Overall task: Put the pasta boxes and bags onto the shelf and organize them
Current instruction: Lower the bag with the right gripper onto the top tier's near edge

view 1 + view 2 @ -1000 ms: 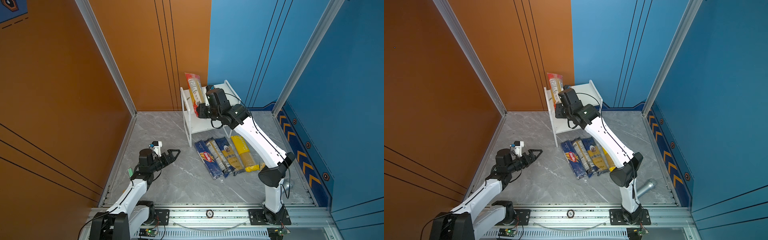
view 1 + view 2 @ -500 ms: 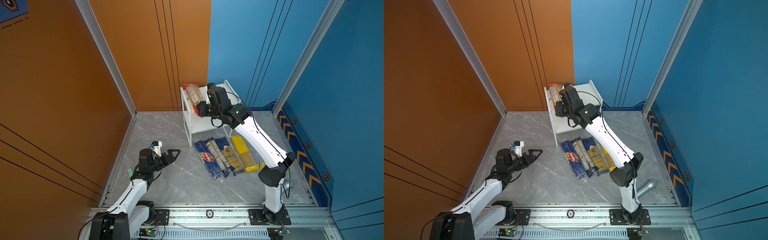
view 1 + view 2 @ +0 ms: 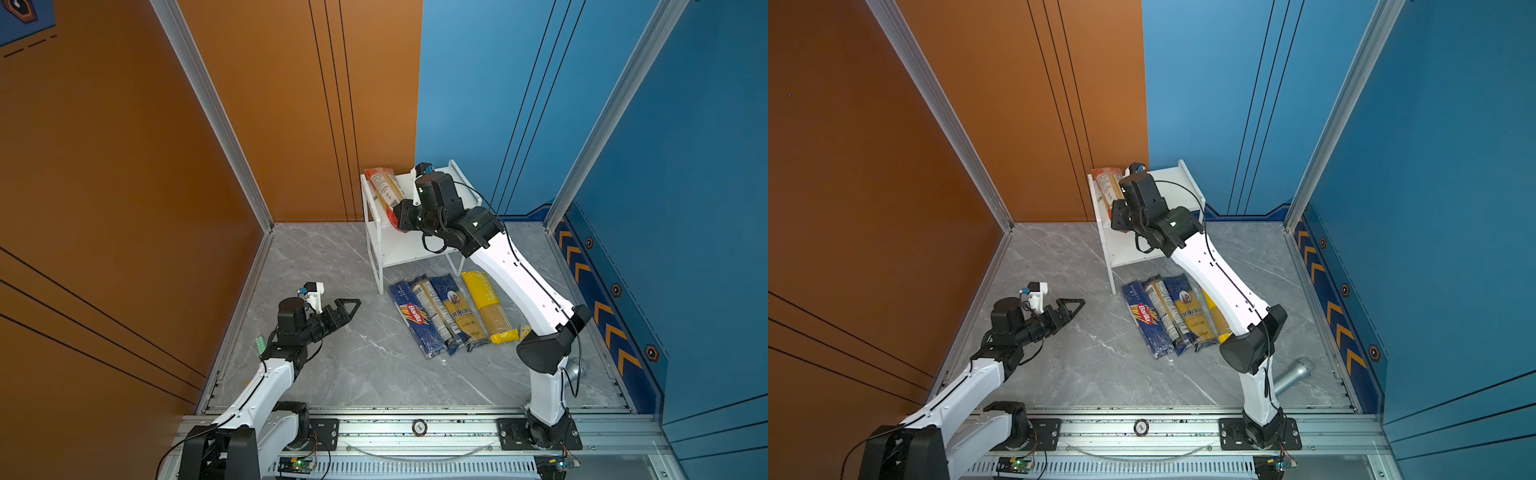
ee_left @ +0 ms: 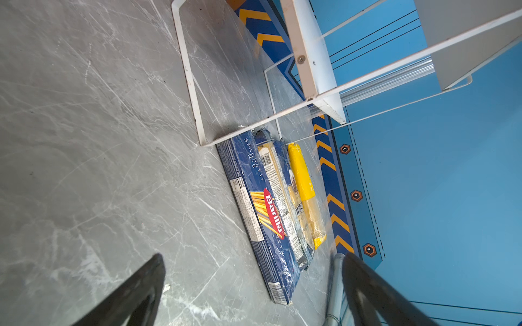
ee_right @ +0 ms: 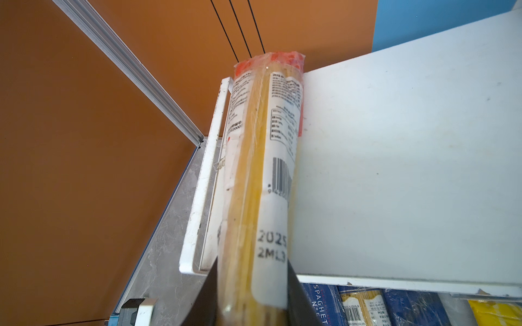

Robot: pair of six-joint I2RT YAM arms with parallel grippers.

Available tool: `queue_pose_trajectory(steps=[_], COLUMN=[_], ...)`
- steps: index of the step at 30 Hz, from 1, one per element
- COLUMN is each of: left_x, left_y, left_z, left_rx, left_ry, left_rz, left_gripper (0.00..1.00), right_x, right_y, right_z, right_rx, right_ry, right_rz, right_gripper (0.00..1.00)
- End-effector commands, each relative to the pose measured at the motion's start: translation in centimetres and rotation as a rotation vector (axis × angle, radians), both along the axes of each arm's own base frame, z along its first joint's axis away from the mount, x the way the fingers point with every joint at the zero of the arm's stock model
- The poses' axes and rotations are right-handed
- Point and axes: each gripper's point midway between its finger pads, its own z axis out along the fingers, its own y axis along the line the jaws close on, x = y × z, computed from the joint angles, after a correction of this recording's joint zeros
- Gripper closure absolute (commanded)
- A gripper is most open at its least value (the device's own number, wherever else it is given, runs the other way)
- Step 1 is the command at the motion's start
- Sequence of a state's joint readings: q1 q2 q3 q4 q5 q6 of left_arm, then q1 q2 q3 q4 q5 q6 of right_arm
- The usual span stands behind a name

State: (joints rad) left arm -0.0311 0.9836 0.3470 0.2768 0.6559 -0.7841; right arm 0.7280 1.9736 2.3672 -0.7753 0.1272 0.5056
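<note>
R gripper clamps the red-ended pack, laid along the white shelf top board, at its edge. L gripper hangs wide open, empty, above the floor. Four other packs lie side-by-side before the shelf.

Bright even light, soft shadows; left fingers blurred

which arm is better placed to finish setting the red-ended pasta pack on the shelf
Right. The right arm has its jaws shut on the red-ended pack, which lies along the shelf's top board by its edge. The left arm hangs with open jaws over the floor, well short of the shelf.
</note>
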Motion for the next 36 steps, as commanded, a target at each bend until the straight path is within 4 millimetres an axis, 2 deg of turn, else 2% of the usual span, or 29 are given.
queue_pose_trajectory(steps=[1, 9, 14, 36], left_x=[-0.2, -0.3, -0.3, -0.5], left_y=[0.1, 0.1, 0.1, 0.2], left_z=[0.1, 0.0, 0.0, -0.1], left_rx=[-0.007, -0.007, -0.007, -0.006], left_ry=[-0.012, -0.013, -0.013, -0.012], left_rz=[-0.004, -0.001, -0.001, 0.002], left_gripper=[0.02, 0.02, 0.02, 0.02], right_x=[0.7, 0.8, 0.7, 0.1], right_y=[0.4, 0.6, 0.7, 0.3], right_z=[3.4, 2.9, 2.8, 2.3], right_rx=[0.093, 0.087, 0.087, -0.038], right_ry=[-0.086, -0.074, -0.073, -0.124], right_rz=[-0.01, -0.011, -0.016, -0.098], right_gripper=[0.75, 0.76, 0.82, 0.83])
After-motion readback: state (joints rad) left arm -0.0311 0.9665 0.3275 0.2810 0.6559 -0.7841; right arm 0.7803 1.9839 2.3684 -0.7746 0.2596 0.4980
